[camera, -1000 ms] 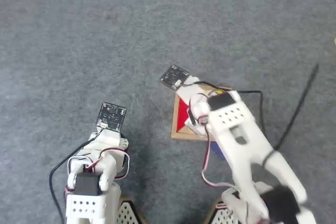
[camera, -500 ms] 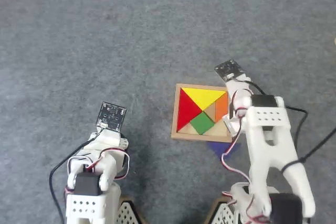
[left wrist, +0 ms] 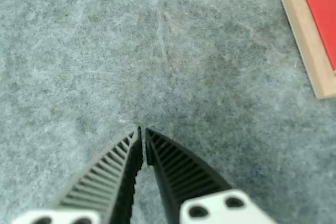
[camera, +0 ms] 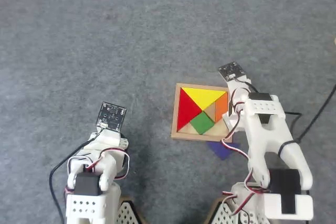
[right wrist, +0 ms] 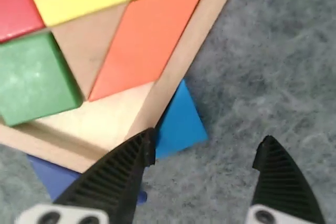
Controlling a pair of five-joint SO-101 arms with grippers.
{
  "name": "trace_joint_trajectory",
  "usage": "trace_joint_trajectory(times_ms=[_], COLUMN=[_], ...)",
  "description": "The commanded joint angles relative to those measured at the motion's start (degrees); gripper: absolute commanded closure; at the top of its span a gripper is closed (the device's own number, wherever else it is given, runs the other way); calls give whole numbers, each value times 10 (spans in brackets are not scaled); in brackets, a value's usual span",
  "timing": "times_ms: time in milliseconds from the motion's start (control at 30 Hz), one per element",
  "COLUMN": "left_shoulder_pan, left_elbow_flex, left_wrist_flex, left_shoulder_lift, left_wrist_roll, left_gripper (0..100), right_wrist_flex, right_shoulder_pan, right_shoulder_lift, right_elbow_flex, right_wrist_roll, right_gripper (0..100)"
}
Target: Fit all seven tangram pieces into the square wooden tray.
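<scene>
Right claw [right wrist: 209, 141] wide open above the desk [right wrist: 273, 51]; blue triangle [right wrist: 179, 121] lies outside the tray [right wrist: 181, 69], against its rim, just ahead of this claw. Left claw [left wrist: 142, 132] pinched closed, well apart; right arm nearer.

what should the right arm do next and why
Probably lower the right tool, which is open, and close it on the light blue piece. That piece lies on the carpet against the rim of the tray, outside it, with one finger at its edge. A darker blue piece also lies outside.
</scene>
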State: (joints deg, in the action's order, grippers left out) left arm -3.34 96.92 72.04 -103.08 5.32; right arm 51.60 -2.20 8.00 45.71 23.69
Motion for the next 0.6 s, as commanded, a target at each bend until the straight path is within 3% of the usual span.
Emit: trace_joint_trajectory(times_ms=[0, 233, 567], left_shoulder_pan=[-4, -4, -4], left_elbow_flex=[-5, -5, -5], left_wrist_flex=[3, 3, 3], left_shoulder_lift=[-12, -12, -12], left_wrist_roll=[-4, -4, -4], left_gripper=[985, 985, 985], right_wrist_flex=[-12, -11, -4], right_shoulder_pan=[4, 50, 61], right_shoulder_lift=[-9, -64, -59], right_elbow_flex=[-15, -57, -106], right_wrist_roll=[-18, -33, -25], right_gripper=[695, 696, 696])
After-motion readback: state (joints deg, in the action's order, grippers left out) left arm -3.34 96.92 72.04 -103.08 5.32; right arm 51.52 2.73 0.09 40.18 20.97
